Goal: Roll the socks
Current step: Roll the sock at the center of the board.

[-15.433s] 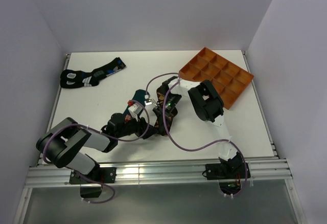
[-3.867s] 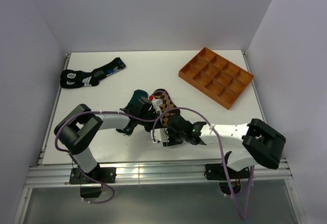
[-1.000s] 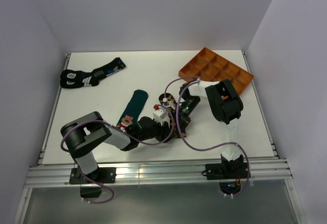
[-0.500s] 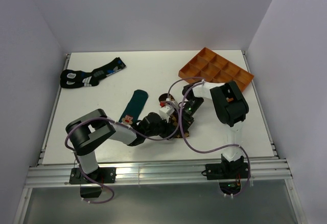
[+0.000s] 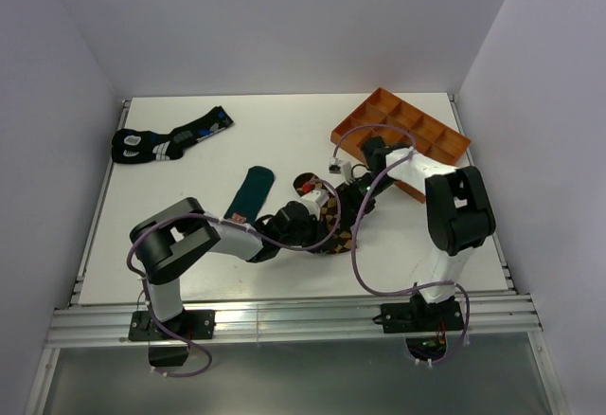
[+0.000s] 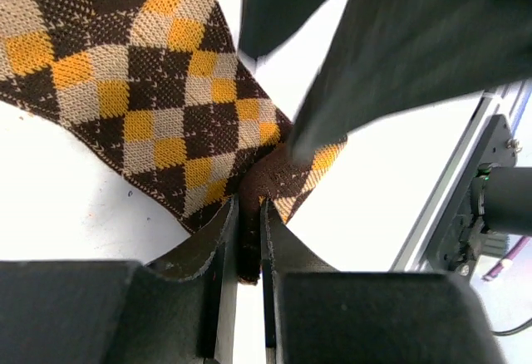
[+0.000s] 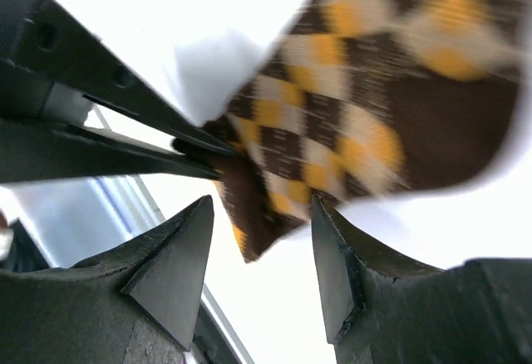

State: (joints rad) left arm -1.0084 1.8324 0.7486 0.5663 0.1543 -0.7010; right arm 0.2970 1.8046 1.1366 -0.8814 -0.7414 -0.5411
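A dark patterned sock pair lies at the 10 o'clock corner of the table, and the teal-green sock lies flat left of centre, apart from both grippers. Just off centre toward 5 o'clock, the left gripper has its jaws almost closed, pinching 1 brown corner of the checkered sock, which lies spread on the table. The right gripper, at 2 o'clock of that pinch, hovers about half open near the same corner without gripping it. An orange compartment tray sits at the 2 o'clock corner.
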